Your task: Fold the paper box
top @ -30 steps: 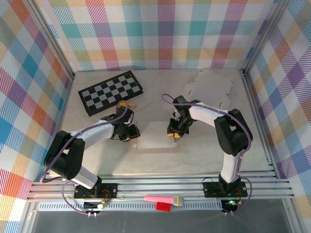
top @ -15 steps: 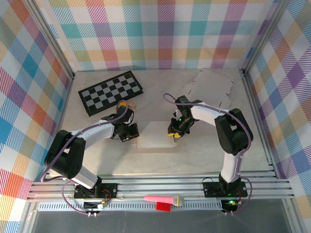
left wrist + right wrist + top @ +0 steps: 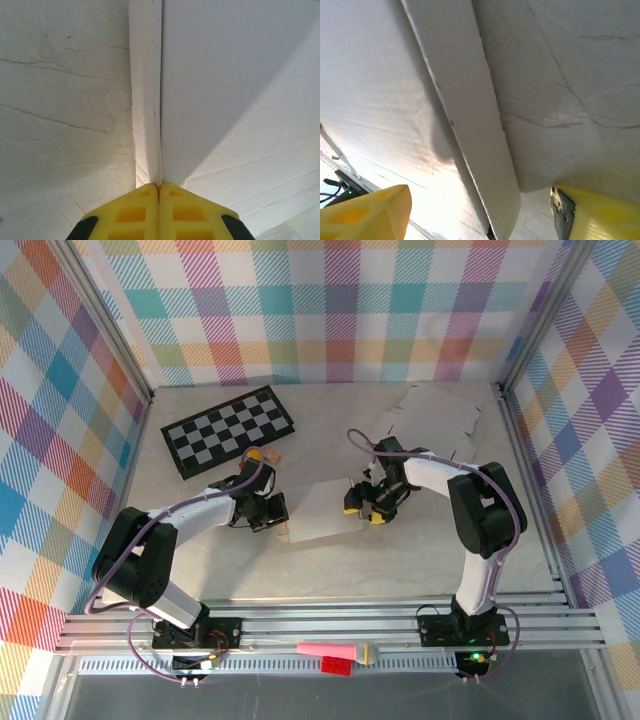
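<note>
Plaid walls point(image 3: 330, 300) in many colours close off a pale, marble-veined surface point(image 3: 420, 560) on three sides. At the left rear a black-and-white checkerboard point(image 3: 228, 430) lies flat and slightly skewed, well apart from the work and blocking nothing.

Just in front of it, the left arm point(image 3: 190, 510) reaches in low across the surface, and the left fingers point(image 3: 270, 510) meet the left edge of the paper box point(image 3: 320, 518). From the left wrist view, these yellow fingers point(image 3: 130, 215) are pressed together tip to tip, and a narrow raised flap of the box point(image 3: 147, 100) runs straight into the seam between them, so they appear clamped on that flap.

The box is a white sheet, still mostly flat, lying in the middle of the surface between the two arms.

At its right edge, the right fingers point(image 3: 350, 508) stand apart. In the right wrist view, one yellow finger point(image 3: 365, 210) sits over the white panel and the other over bare surface, and the long folded edge of the box point(image 3: 465, 100) passes between them without being pinched.

Farther right and back, against the rear wall, a second die-cut cardboard sheet point(image 3: 435, 420) lies flat and unfolded, clear of both arms.

On the near rail, a pink object point(image 3: 335, 650) rests beside a small red block point(image 3: 336, 665).
</note>
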`<state>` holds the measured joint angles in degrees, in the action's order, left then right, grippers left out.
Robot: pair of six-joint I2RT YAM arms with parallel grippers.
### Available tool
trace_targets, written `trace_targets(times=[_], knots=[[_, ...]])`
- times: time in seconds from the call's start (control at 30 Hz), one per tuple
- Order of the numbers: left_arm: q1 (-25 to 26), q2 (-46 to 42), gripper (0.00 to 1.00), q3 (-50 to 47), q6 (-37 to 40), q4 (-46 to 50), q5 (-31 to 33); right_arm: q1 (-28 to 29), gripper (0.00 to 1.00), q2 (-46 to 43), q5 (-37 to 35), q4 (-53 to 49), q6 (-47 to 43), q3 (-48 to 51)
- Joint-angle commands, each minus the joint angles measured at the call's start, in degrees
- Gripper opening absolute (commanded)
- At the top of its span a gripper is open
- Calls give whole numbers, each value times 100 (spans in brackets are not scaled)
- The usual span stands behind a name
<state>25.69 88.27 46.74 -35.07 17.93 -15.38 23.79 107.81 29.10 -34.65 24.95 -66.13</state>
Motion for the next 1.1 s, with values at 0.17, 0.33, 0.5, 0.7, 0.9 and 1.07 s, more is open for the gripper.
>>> trace_targets(times=[0.17, 0.33, 0.5, 0.7, 0.9, 1.07], knots=[[-176, 25, 0, -371, -62, -36, -190, -85, 76, 137, 701, 742, -438, 115], [-271, -37, 0, -416, -17, 17, -185, -102, 76, 55, 376, 536, -717, -168], [-293, -7, 0, -327, -19, 44, -173, -129, 76, -17, -127, 185, -936, -455], [-326, -2, 0, -329, -9, 50, -165, -147, 77, 169, -140, 82, -1009, -681], [-507, -160, 0, -640, 30, -154, -355, -147, 79, 276, 336, 158, -1106, -678], [-669, -152, 0, -781, 121, -152, -440, -147, 81, 302, 1019, 367, -1099, -667]])
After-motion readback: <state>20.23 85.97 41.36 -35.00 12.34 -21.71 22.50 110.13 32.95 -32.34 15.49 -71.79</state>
